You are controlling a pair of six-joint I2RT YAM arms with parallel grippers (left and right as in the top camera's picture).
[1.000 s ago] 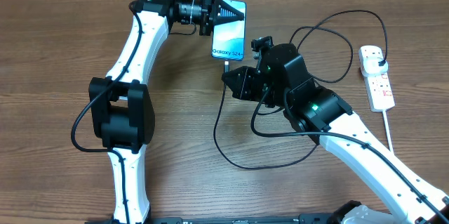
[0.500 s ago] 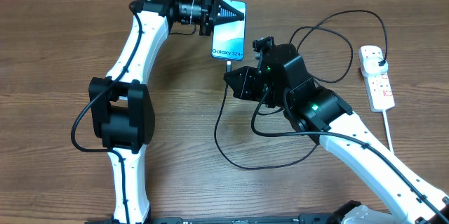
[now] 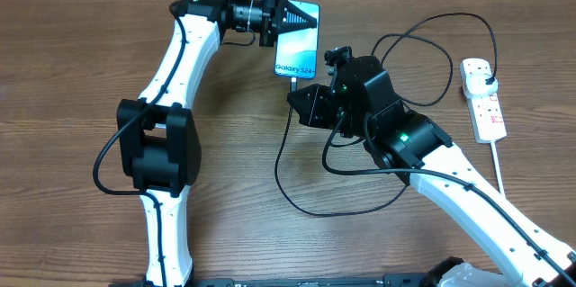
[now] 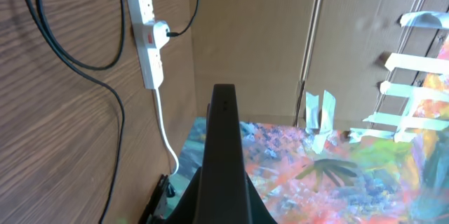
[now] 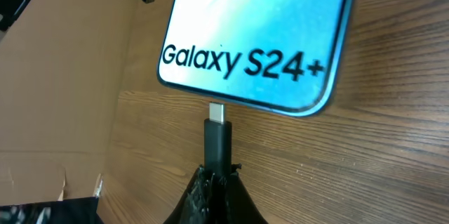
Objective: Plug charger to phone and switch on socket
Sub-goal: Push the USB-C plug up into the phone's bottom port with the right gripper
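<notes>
The phone has a lit blue screen reading "Galaxy S24+" and fills the top of the right wrist view. My left gripper is shut on its far end; in the left wrist view the fingers are one closed dark wedge. My right gripper is shut on the charger's black connector. The connector's metal tip meets the phone's bottom edge and still partly shows. The black cable loops across the table to a plug in the white socket, which also shows in the left wrist view.
The socket's thick white cord runs toward the front right. Cable loops lie between my right arm and the socket. A cardboard wall stands past the table's far edge.
My left gripper and the phone have shifted slightly to the right. My right gripper has hardly moved.
</notes>
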